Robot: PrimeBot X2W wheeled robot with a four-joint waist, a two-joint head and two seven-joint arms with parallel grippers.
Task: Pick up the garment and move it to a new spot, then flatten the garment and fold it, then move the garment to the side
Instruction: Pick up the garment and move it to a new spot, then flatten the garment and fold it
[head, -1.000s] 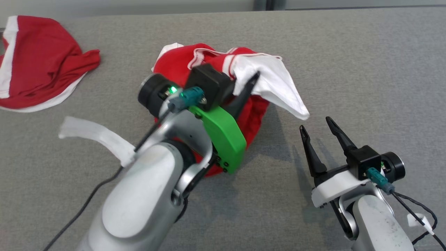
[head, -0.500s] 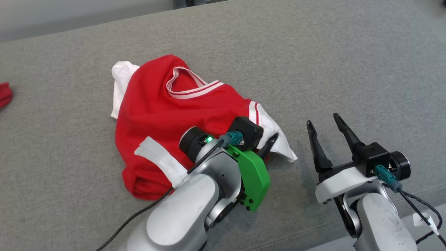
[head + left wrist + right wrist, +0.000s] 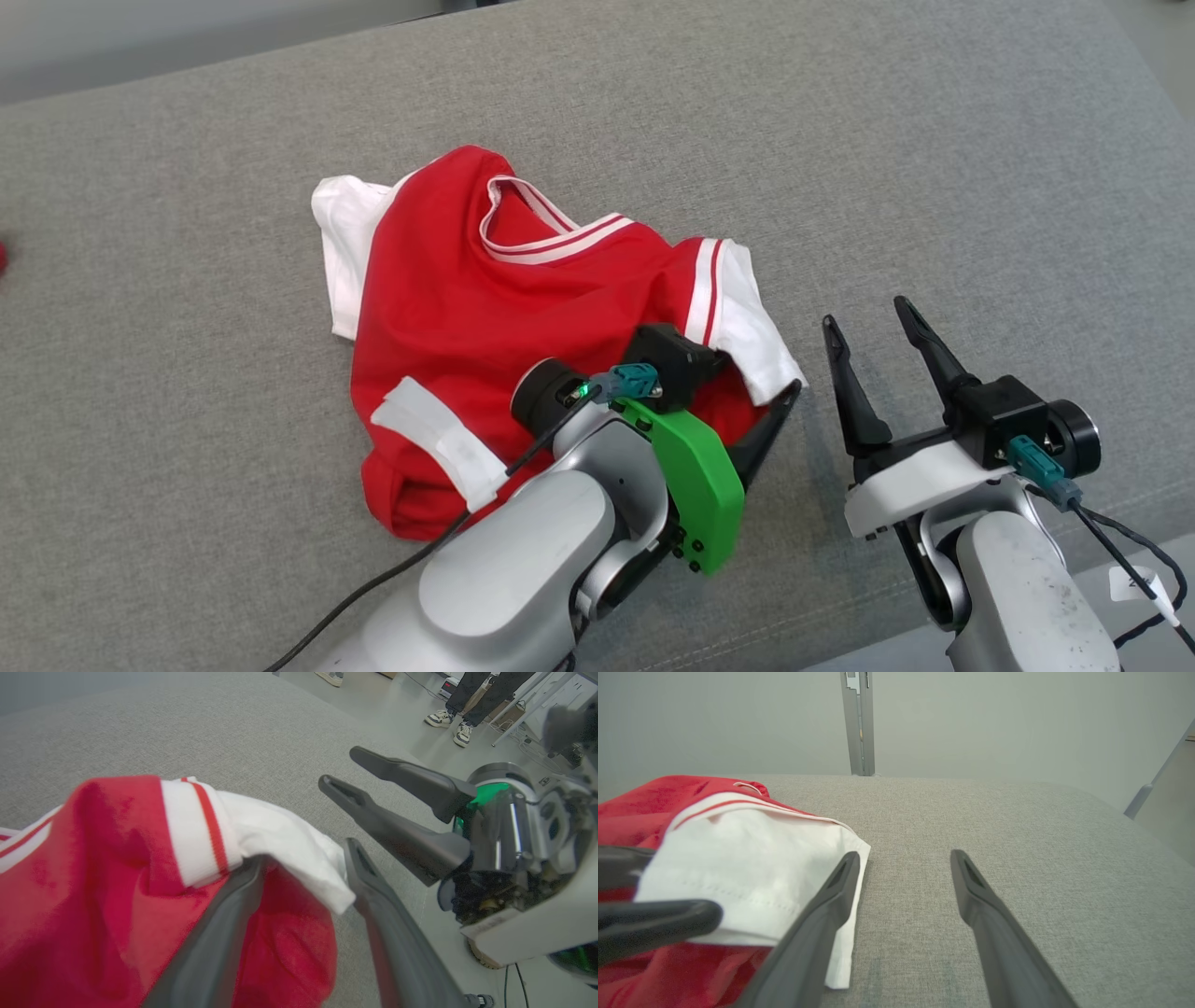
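Left gripper: fingers spread, lower centre of the left wrist view; the white sleeve drapes over one finger and across the gap, not pinched. Right gripper: fingers spread, nothing between them, lower right of the head view, just beside the sleeve's edge.

Item: garment, red jersey with white sleeves and a striped collar.
Location: middle of the head view, lying on the grey fabric-covered table.
Condition: partly spread, collar toward the top of the frame; hem bunched and rolled under at the lower left.

Handling (judged): light, limp, thin knit; will sag and fold on itself if lifted by one point; not fragile; should grip well rather than slip. Best holds: both shoulders or both hem corners, one per gripper, so it hangs flat; a pinch on one sleeve alone would likely drag it into a heap.

Surroundings: black cable trailing from the left arm, lower left; a person's shoes on the floor, upper right of the left wrist view.
Obstruction: left arm lies over the garment's lower right part and hides that hem
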